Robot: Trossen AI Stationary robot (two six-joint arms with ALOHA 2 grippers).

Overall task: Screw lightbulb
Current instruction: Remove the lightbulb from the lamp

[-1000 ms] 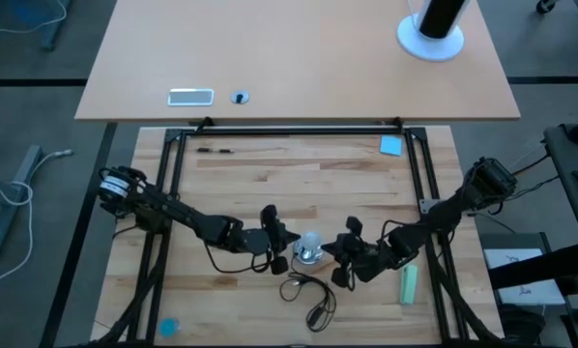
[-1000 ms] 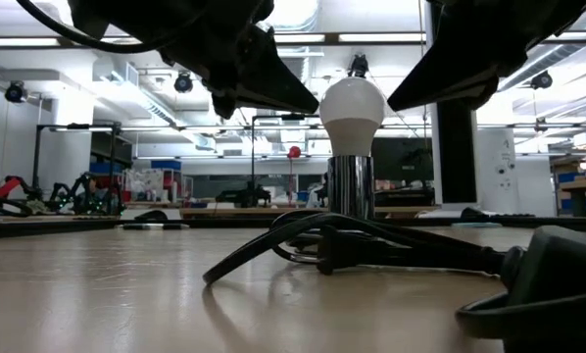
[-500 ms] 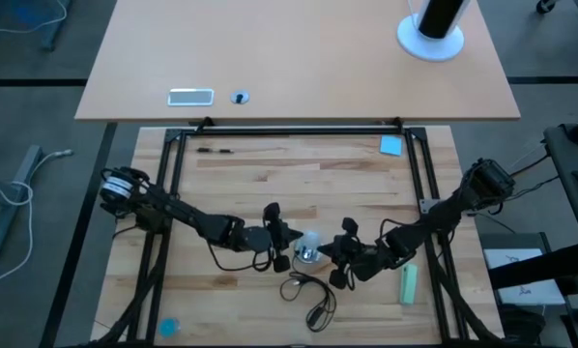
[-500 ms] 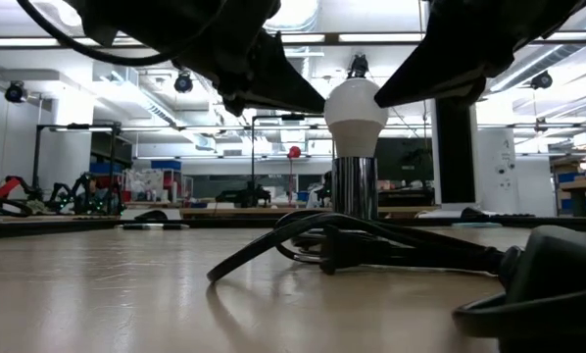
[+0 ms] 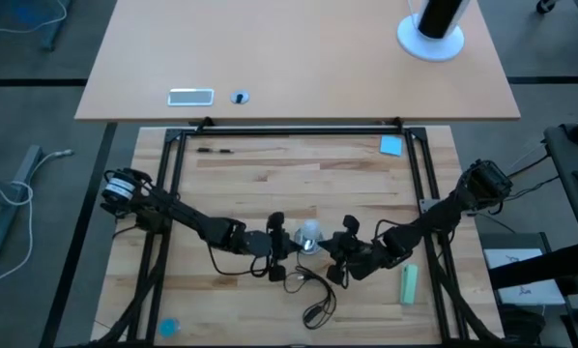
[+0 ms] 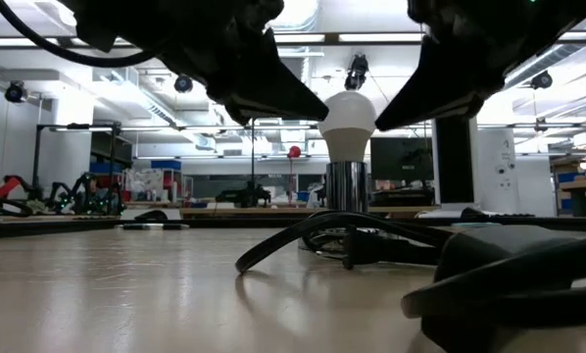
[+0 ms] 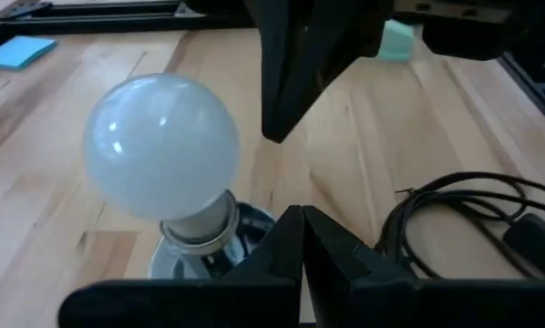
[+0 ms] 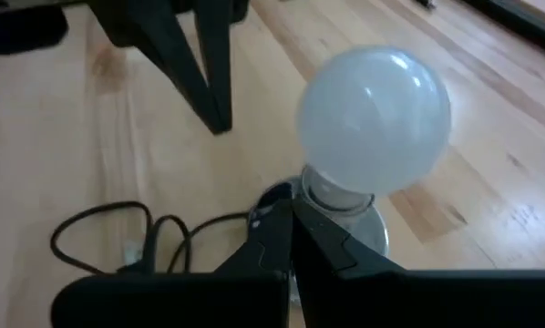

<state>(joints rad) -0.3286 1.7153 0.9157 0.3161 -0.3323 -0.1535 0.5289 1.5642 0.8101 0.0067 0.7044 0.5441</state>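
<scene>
The white frosted lightbulb (image 5: 310, 231) stands upright with its screw base in the round silver socket (image 7: 206, 254) on the wooden table; it also shows in the right wrist view (image 8: 374, 119) and the low view (image 6: 348, 116). My left gripper (image 5: 290, 244) is shut, just left of the socket, fingertips (image 7: 300, 221) beside the bulb's globe. My right gripper (image 5: 329, 249) is shut, just right of the socket, fingertips (image 8: 291, 211) beside the bulb's globe. Both point slanting down at the bulb's foot. My left gripper's shut fingertips (image 7: 289, 228) stand beside the bulb's globe; I cannot tell whether they touch it. My right gripper's shut fingertips (image 8: 295, 219) stand beside the bulb's globe on the other side; I cannot tell whether they touch it.
The socket's black cord (image 5: 309, 291) with its switch lies looped on the near side of the bulb, close under both grippers (image 7: 455, 214). A pale green block (image 5: 410, 283) lies at the near right. A blue note (image 5: 391, 145) lies at the far right.
Both grippers have closed in on the bulb from either side. The socket with the upright bulb has slid a little toward the table's far edge, and the cord has been dragged along with it.
</scene>
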